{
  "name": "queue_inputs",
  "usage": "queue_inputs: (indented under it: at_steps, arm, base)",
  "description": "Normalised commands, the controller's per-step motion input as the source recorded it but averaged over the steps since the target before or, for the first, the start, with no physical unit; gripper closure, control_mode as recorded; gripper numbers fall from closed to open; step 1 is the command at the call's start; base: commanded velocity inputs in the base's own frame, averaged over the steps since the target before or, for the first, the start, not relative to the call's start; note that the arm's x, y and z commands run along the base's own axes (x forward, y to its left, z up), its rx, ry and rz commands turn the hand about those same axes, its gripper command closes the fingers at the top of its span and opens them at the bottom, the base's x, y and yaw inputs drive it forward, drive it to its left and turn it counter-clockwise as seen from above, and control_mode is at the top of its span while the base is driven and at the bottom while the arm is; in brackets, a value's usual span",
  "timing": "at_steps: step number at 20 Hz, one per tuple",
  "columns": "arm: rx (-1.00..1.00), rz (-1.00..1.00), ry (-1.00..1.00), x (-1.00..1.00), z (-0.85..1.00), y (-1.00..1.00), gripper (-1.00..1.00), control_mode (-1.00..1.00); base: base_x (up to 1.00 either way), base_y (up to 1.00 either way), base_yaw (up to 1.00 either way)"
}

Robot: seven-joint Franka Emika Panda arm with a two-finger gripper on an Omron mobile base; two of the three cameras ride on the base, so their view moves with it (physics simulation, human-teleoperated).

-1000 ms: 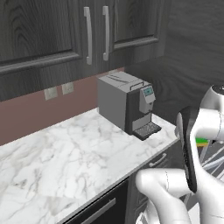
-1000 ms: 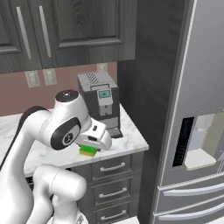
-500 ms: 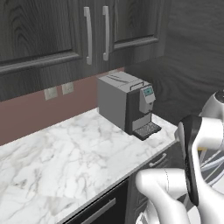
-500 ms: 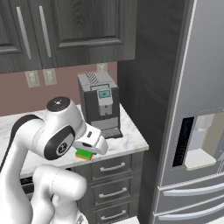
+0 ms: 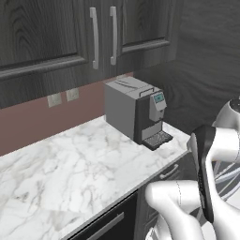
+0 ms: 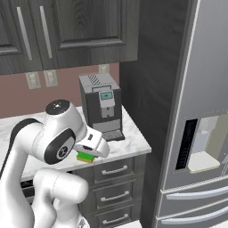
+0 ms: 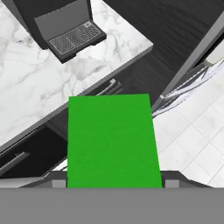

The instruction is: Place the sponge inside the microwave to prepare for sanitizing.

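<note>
The sponge, a flat block with a bright green top, sits crosswise between my gripper's fingers, which are shut on its two sides. In the right base view the sponge shows green over yellow under the white hand, and the gripper holds it in the air just past the front edge of the counter, above the drawers. Below the sponge the hand view looks down on the counter corner and the floor. The microwave is out of view.
A grey coffee machine stands at the back of the marble counter, near its right end. Dark drawers lie below, dark wall cabinets above. A tall steel fridge stands to the right, past a dark side panel.
The arm has swung a little away from the counter, carrying the sponge slightly down and left in the right base view. The grip is unchanged.
</note>
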Motion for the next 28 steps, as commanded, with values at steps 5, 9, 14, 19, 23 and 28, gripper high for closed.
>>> queue_inputs:
  at_steps: [5,9,14,19,23,28]
  arm:
    - [0.0,0.0,0.0,0.0,0.0,0.0,1.0,-1.0]
    - [0.0,0.0,0.0,0.0,0.0,0.0,1.0,1.0]
    - [0.0,0.0,0.0,0.0,0.0,0.0,1.0,1.0]
    - [0.0,0.0,0.0,0.0,0.0,0.0,1.0,1.0]
    - [0.0,0.0,0.0,0.0,0.0,0.0,1.0,1.0]
    - [0.0,0.0,0.0,0.0,0.0,0.0,1.0,1.0]
  base:
    - [0.0,0.0,0.0]
    - [0.0,0.0,0.0]
    - [-0.04,0.0,-0.03]
    - [-0.31,0.0,-0.19]
    - [-0.3,-0.02,-0.32]
    - [-0.22,-0.29,-0.37]
